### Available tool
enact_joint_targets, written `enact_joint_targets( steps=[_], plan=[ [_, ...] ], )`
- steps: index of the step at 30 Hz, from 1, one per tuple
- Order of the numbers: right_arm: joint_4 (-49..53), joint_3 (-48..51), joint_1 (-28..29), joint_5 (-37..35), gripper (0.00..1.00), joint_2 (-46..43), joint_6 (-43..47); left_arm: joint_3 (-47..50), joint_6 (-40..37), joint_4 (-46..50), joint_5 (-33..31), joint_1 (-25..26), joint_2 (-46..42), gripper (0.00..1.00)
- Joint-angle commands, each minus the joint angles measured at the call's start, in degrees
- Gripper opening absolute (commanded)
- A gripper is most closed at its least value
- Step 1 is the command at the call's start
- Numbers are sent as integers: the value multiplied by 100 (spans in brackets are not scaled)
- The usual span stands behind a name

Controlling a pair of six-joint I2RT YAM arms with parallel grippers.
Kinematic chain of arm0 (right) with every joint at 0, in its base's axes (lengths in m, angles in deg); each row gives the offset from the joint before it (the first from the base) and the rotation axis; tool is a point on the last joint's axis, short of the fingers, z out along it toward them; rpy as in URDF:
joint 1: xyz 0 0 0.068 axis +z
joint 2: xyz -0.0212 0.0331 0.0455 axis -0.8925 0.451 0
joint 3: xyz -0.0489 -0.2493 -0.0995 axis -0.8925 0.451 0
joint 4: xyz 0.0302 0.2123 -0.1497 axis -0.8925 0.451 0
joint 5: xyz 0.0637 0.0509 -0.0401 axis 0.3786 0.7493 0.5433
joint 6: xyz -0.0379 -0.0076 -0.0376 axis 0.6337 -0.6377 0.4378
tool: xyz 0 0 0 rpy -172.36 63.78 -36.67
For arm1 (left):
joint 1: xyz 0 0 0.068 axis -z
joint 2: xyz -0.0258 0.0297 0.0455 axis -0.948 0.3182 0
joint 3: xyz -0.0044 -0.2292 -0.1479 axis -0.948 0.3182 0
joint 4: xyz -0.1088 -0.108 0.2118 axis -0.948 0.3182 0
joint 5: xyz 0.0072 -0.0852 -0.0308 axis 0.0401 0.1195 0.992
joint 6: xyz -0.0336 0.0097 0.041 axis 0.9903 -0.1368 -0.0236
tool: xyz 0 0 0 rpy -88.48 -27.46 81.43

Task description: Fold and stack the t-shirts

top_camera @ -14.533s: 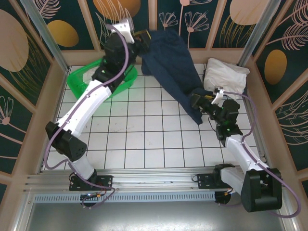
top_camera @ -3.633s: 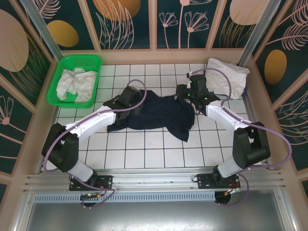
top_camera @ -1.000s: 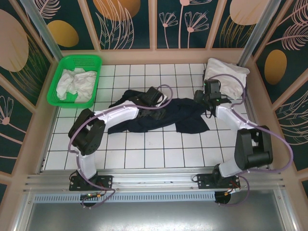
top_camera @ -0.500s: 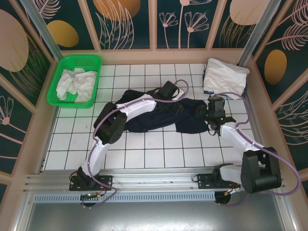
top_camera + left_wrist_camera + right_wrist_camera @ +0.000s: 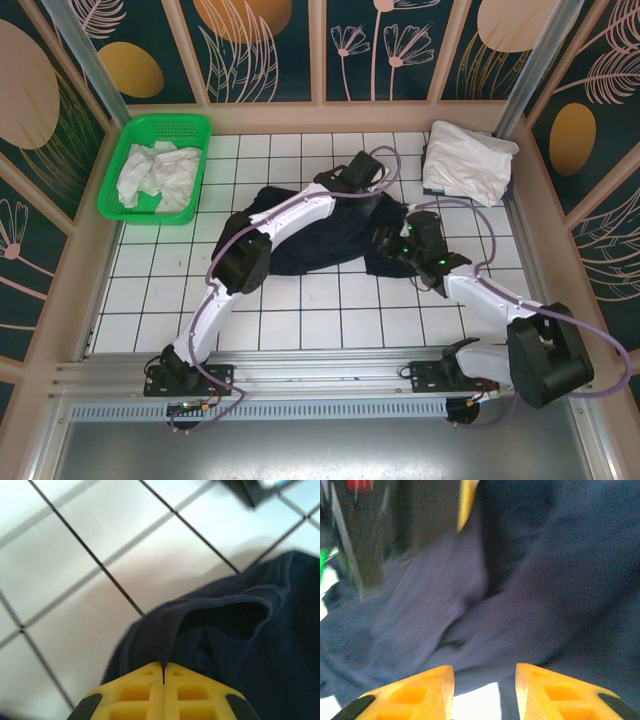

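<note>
Looking down from the top camera, we get the whole layout. The navy t-shirt (image 5: 320,235) lies rumpled in the middle of the tiled surface (image 5: 300,320). The left arm reaches over its far edge and the right arm comes in at its right end. That view also gives us what the wrist cams miss: a green basket (image 5: 170,128) in the far left corner with crumpled white t-shirts (image 5: 155,175) inside. A folded white t-shirt (image 5: 468,162) sits in the far right corner, well apart from the navy one.

What we can't read from up there is what the fingers are doing, so over to the wrist cams. On the left wrist, the left pincer (image 5: 163,667) has its yellow fingers pressed flat together. A ridge of the navy hem runs right into the seam, so we'd call that clamped on the shirt's edge, with bare tiles beyond it.

On the right wrist, the right pincer (image 5: 484,672) has its two fingers (image 5: 410,692) standing apart. A sliver of white tile shows in the gap and navy cloth lies just ahead. That shot is pretty blurry, but nothing sits between the fingers.
</note>
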Motion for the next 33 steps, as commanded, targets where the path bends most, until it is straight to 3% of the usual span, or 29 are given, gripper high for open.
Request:
enact_joint_targets(
  steps=[1,10,15,21,30,33],
  plan=[
    [-970,17,535,140,38,367,-281,-225,-38,55,-613,-347,-930,0],
    [-701,-1551,1754,-106,42,2427,164,1138,302,35,-1825,-1145,-2043,0],
    [-258,-2546,2226,-289,43,3363,362,1961,499,-164,-1908,-1779,-2592,0],
    [320,-3558,2811,-840,46,4176,745,2110,484,-142,-2071,-2180,-2817,0],
    [1255,-4002,2814,-1680,46,4652,886,1982,452,-52,-2074,-2320,-2775,0],
    [1410,-3837,2703,-1741,32,4583,988,1735,433,57,-2109,-2343,-2785,0]
  ],
)
